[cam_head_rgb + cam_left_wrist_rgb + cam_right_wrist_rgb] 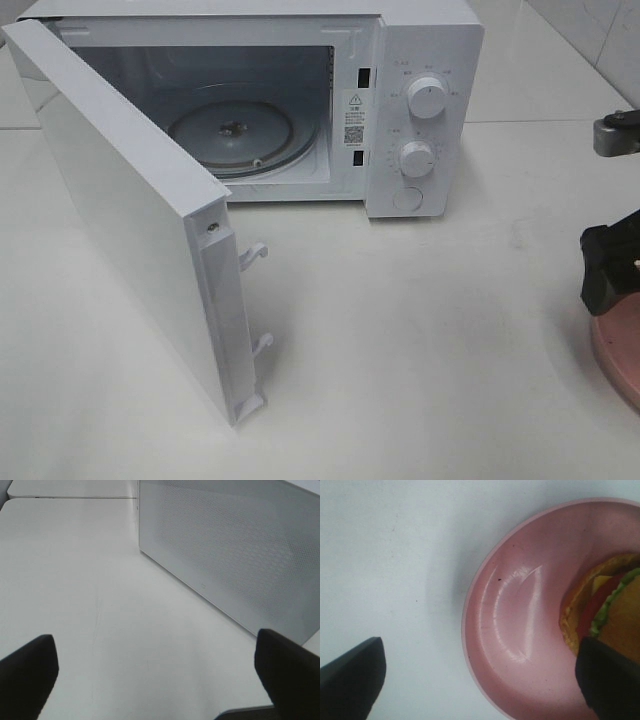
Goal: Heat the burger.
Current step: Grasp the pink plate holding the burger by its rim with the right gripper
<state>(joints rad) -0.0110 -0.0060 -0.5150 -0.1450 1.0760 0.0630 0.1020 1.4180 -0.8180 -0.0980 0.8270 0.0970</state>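
Where microwave (400, 60) gapes, white tabletop (420, 330) — tiled wall (590, 30)

White microwave (430, 50) with dotted door (225, 545), pink plate (520, 630), golden-brown burger (600, 600).

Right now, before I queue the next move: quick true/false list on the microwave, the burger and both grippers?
1. The microwave is shut. False: its door stands wide open.
2. The burger lies on the pink plate. True.
3. The burger is inside the microwave. False: it is on the plate, outside the microwave.
4. The left gripper is open and holds nothing. True.
5. The right gripper is clamped on the burger. False: its jaws stand wide apart.
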